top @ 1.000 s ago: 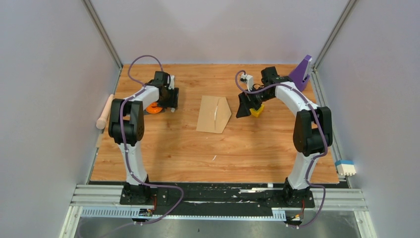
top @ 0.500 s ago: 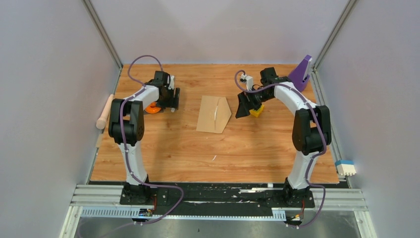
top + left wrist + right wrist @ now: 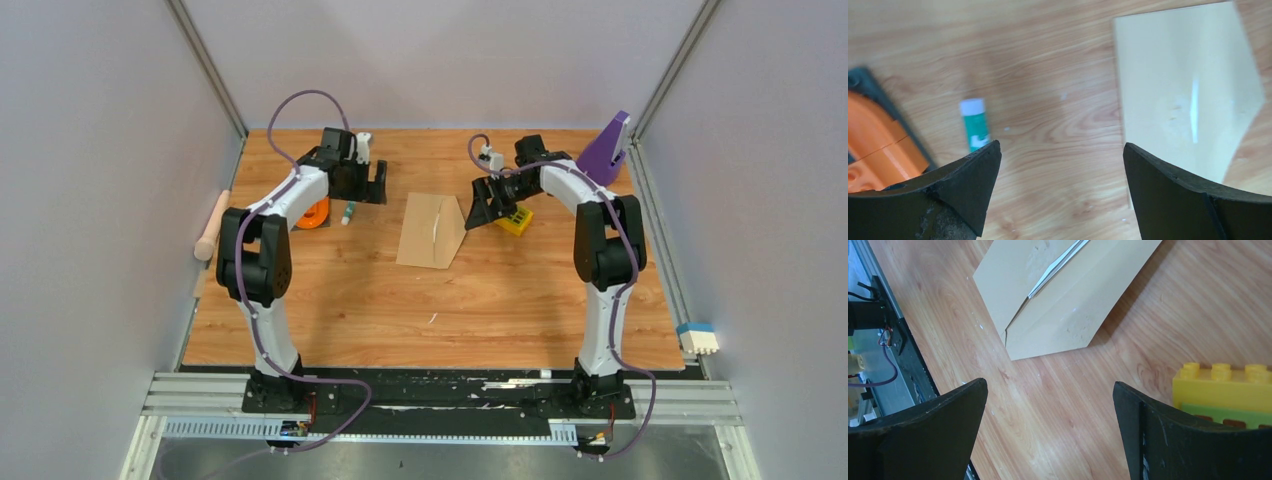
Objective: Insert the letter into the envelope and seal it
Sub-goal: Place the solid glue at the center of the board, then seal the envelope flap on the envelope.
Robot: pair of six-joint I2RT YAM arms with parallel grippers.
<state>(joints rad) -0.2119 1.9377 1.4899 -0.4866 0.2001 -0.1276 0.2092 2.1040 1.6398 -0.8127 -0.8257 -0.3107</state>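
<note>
The tan envelope (image 3: 428,230) lies flat mid-table, its pointed flap (image 3: 456,228) aimed right. It also fills the top right of the left wrist view (image 3: 1178,85) and the top of the right wrist view (image 3: 1063,300). A thin white edge of the letter (image 3: 1054,266) shows along the flap's line; the rest of the letter is hidden. My left gripper (image 3: 374,184) (image 3: 1062,150) hovers open just left of the envelope, over bare wood. My right gripper (image 3: 480,210) (image 3: 1050,387) is open over bare wood just right of the flap's tip.
A green glue stick (image 3: 347,212) (image 3: 974,130) lies beside an orange object (image 3: 314,213) (image 3: 878,150) at the left. A yellow brick (image 3: 516,221) (image 3: 1225,387) sits by the right gripper. A purple piece (image 3: 606,148) stands back right; a wooden roller (image 3: 211,226) lies off the left edge.
My left gripper opened wide and drew back and to the right, leaving the glue stick lying on the wood. My right arm shifted slightly left toward the envelope's flap.
</note>
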